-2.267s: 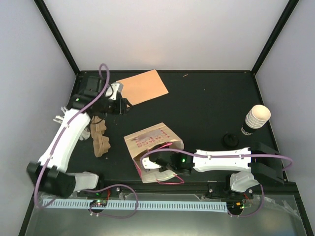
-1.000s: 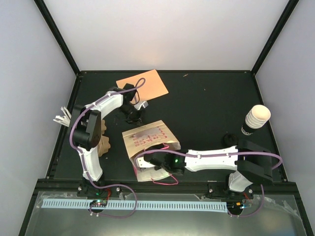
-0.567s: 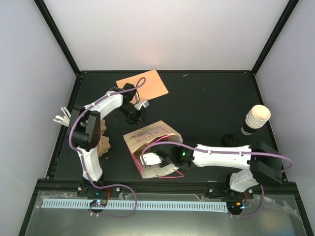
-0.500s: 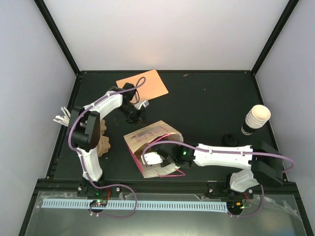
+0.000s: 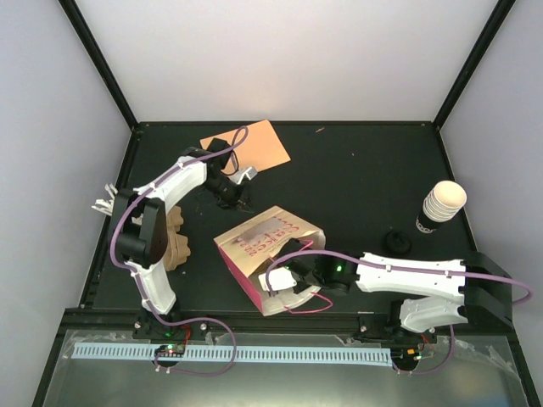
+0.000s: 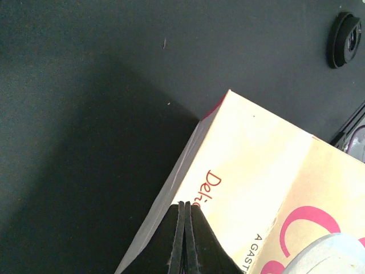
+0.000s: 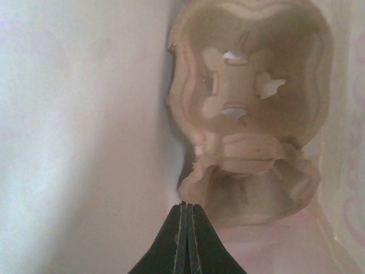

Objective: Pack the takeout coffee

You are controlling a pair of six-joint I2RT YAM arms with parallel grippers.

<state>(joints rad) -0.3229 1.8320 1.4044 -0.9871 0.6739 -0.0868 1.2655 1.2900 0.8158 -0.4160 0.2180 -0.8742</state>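
My right gripper (image 7: 183, 205) has its fingers pressed together, empty, inside the paper bag (image 5: 254, 242). A pulp carrier (image 7: 251, 114) sits at 1 o'clock beyond the tips. My left gripper (image 6: 183, 204) is likewise pressed together with nothing between the fingers, over the bag's far edge. The takeout coffee cup (image 5: 443, 206) stands upright, well apart at 3 o'clock of the bag, with a black lid (image 5: 395, 242) between them.
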